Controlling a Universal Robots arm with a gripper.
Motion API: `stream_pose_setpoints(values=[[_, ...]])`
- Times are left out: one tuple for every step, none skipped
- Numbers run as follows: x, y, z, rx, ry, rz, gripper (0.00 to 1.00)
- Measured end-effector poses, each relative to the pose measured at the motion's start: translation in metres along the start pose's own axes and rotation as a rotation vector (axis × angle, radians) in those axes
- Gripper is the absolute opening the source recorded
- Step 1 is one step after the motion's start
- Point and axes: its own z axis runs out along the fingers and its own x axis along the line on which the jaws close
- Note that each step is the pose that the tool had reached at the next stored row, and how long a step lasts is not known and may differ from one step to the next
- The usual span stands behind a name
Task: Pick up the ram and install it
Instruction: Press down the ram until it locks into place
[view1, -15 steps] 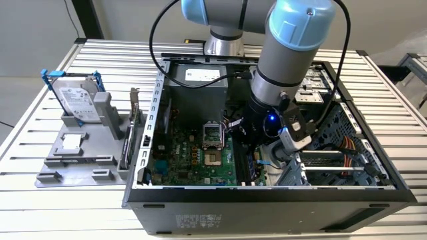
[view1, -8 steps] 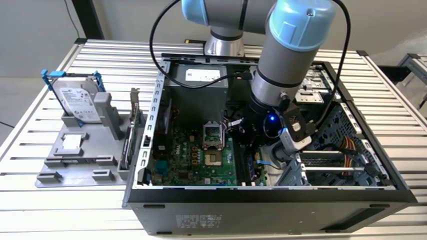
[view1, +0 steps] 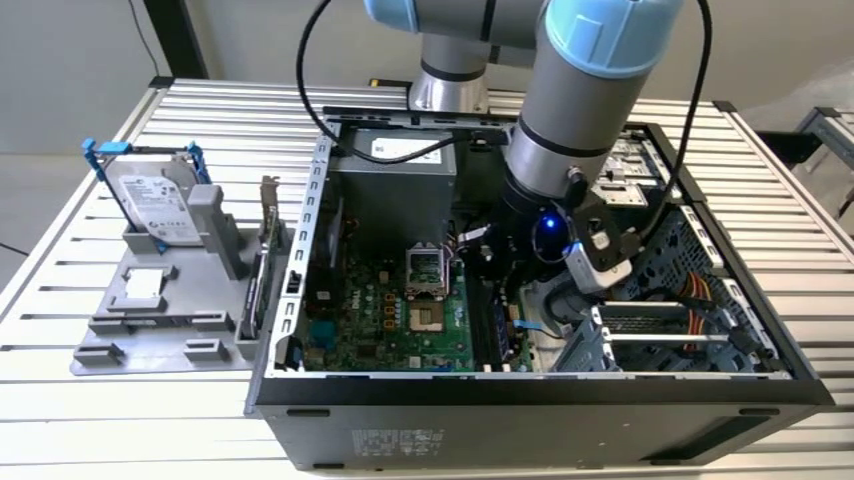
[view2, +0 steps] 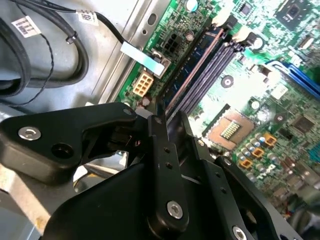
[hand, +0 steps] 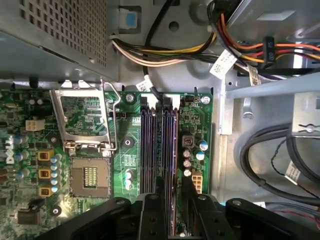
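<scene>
Second wrist view: black angular hand (view2: 161, 112) open and empty above thin flat ram (view2: 187, 70), edge-down in long motherboard slot (view2: 210, 75)

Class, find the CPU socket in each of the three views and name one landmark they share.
Exterior view: CPU socket mid-motherboard, to the exterior view's left of the memory slots.
First wrist view: socket next to its raised metal frame.
Second wrist view: socket just beside the slots.
Shared landmark: the memory slots.

Green mobo (hand: 131, 150), blk slots (hand: 148, 150).
</scene>
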Motion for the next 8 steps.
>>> stream_pose_setpoints(values=[[0.0001,-0.0001,-0.0023,0.0000,0.0000,0.000,1.00],[0.0001,-0.0001,-0.0046,0.0001,0.0000,0.000,1.00],[0.0002,-0.0002,-0.0060,0.0001,0.0000,0.000,1.00],[0.0002,-0.0002,-0.0068,0.0001,0.0000,0.000,1.00],[0.0002,-0.0002,-0.0070,-0.0001,0.0000,0.000,1.00],[0.0002,-0.0002,-0.0070,-0.0004,-0.0001,0.000,1.00],[0.0002,-0.0002,-0.0071,-0.0004,-0.0001,0.000,1.00],[0.0002,-0.0003,-0.0072,-0.0002,-0.0001,0.000,0.00]])
